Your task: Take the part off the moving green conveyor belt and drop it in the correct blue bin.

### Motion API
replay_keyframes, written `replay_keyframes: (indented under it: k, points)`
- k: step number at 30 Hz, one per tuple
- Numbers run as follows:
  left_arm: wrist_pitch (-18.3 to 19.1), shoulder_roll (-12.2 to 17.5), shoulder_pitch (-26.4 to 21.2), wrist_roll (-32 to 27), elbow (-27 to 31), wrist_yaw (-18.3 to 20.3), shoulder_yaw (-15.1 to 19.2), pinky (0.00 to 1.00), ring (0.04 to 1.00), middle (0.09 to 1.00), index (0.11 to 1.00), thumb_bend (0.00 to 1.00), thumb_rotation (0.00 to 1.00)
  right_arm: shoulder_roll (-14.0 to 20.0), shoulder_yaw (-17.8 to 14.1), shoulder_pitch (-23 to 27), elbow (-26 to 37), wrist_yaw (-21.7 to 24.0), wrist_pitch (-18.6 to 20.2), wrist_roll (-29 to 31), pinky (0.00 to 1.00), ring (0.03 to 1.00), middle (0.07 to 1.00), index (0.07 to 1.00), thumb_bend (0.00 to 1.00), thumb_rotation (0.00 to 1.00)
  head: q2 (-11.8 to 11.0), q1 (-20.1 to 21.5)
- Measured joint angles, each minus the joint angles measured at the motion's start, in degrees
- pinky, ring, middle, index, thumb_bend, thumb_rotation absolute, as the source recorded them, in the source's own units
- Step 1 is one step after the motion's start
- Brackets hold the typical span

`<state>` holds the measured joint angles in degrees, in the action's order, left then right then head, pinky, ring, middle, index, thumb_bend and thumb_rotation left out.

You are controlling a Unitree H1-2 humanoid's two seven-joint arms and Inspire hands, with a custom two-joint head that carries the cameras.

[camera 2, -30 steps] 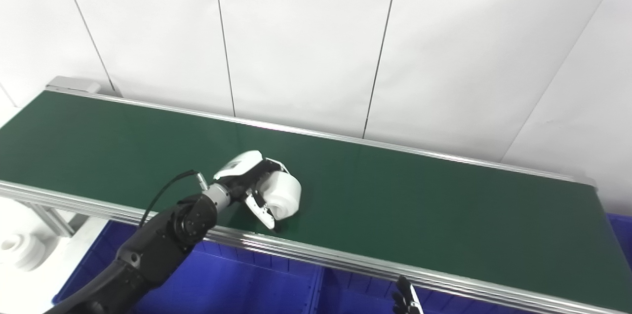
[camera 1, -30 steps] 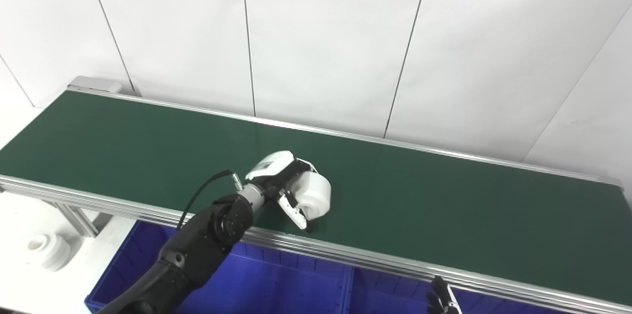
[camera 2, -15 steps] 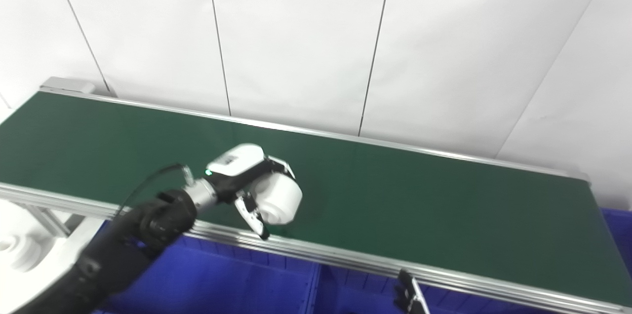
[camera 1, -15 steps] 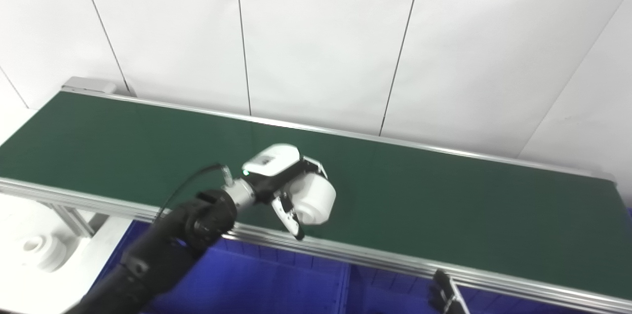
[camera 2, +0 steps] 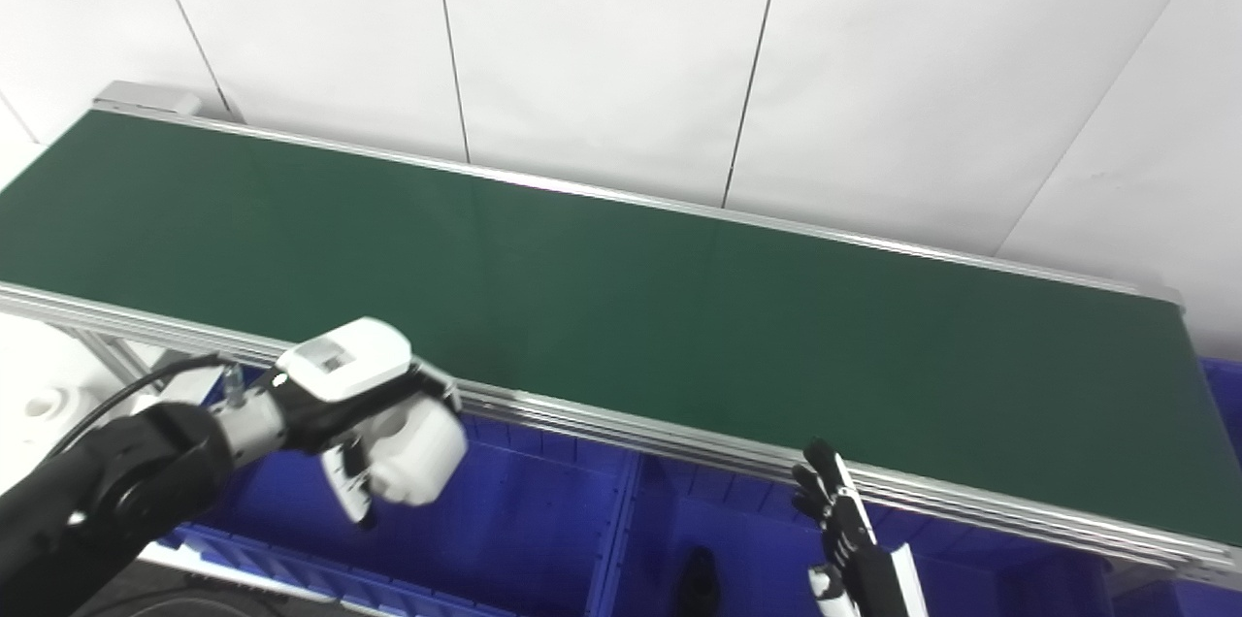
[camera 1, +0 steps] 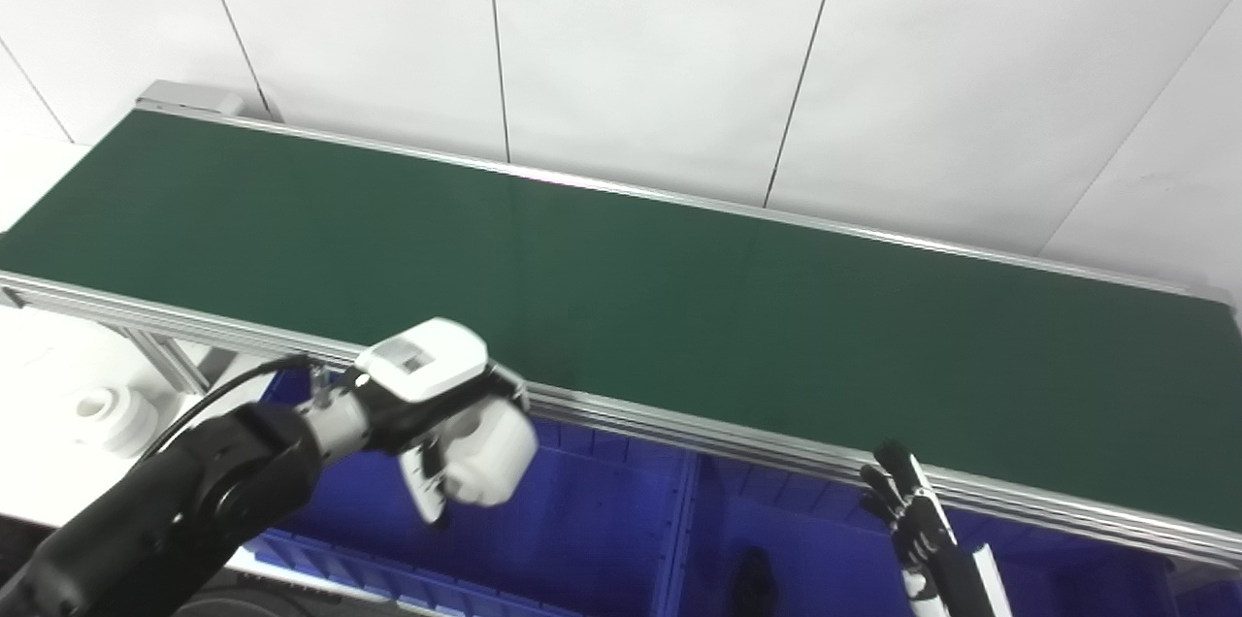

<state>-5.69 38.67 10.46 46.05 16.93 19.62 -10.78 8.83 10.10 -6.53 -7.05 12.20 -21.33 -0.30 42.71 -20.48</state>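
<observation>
My left hand (camera 1: 432, 413) is shut on a white round part (camera 1: 485, 452), a short stepped cylinder, and holds it in the air over the left blue bin (camera 1: 572, 539), in front of the conveyor's near rail. The green conveyor belt (camera 1: 621, 287) runs bare across the view. My right hand (camera 1: 912, 520) rises at the bottom right with fingers spread and nothing in it, above the right blue bin (camera 1: 796, 549). In the right eye view the left hand (camera 2: 349, 394) and the part (camera 2: 417, 457) sit lower left.
A second white stepped part (camera 1: 112, 413) lies on the white surface at the far left, beside the conveyor's leg. A small dark object (camera 1: 752, 573) rests in the right bin. A white panelled wall stands behind the belt.
My left hand has carried the white part off the belt, toward me and slightly up, to a spot over the left bin. The camera has tilted down, showing more of the bins and right hand.
</observation>
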Motion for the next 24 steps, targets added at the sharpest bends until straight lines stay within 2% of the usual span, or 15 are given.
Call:
replay_keyframes:
  k: [1, 4, 10, 13, 17, 21, 23, 24]
  points:
    - [-0.19, 0.05, 0.81, 0.57, -0.22, 0.0, 0.52, 0.51, 0.486, 0.477, 0.488, 0.52, 0.0, 0.0, 0.0, 0.0, 0.07, 0.02, 0.08, 0.0, 0.87, 0.921, 0.955, 0.963, 0.83, 0.93, 0.26, 0.0]
    - [-1.47, 0.46, 3.28, 0.5, -1.73, -1.9, 3.11, 0.42, 0.422, 0.47, 0.488, 0.53, 0.0, -0.07, -0.01, -0.07, 0.49, 0.01, 0.27, -0.08, 0.87, 0.918, 0.951, 0.963, 0.83, 0.93, 0.44, 0.09]
    - [-4.1, 2.13, 7.51, -0.79, -8.63, -7.05, 8.97, 0.5, 0.488, 0.513, 0.46, 0.52, 0.0, -0.12, 0.02, -0.07, 1.19, 0.1, 0.57, -0.07, 0.88, 0.914, 0.953, 0.967, 0.81, 0.94, 0.35, 0.53]
    - [-4.58, 1.52, 8.31, -0.7, -10.95, -10.59, 11.06, 0.47, 0.471, 0.51, 0.465, 0.52, 0.0, -0.17, 0.14, 0.04, 1.23, 0.38, 0.63, -0.01, 0.89, 0.922, 0.959, 0.967, 0.81, 0.93, 0.35, 0.7]
    - [-4.42, 0.36, 8.28, -0.23, -12.57, -14.73, 12.56, 0.37, 0.407, 0.466, 0.494, 0.53, 0.0, -0.25, 0.15, -0.03, 1.75, 0.5, 0.89, 0.03, 0.88, 0.925, 0.96, 0.97, 0.81, 0.93, 0.62, 0.97]
    - [-4.4, 0.15, 8.27, -0.26, -12.83, -15.18, 13.01, 0.35, 0.395, 0.454, 0.503, 0.53, 0.0, -0.24, 0.15, -0.13, 1.83, 0.5, 0.89, 0.01, 0.89, 0.926, 0.961, 0.972, 0.81, 0.93, 0.62, 1.05]
    - [-3.61, 0.16, 8.28, -0.6, -12.8, -14.52, 13.3, 0.44, 0.498, 0.551, 0.496, 0.52, 0.06, -0.23, 0.15, -0.22, 1.86, 0.5, 0.9, -0.05, 0.89, 0.922, 0.96, 0.974, 0.81, 0.93, 0.53, 1.05]
    - [-2.56, 0.17, 8.29, -0.61, -12.48, -13.21, 13.31, 0.51, 0.582, 0.629, 0.588, 0.77, 0.3, -0.23, 0.15, -0.24, 1.86, 0.5, 0.9, -0.09, 0.88, 0.919, 0.959, 0.973, 0.82, 0.94, 0.53, 1.05]
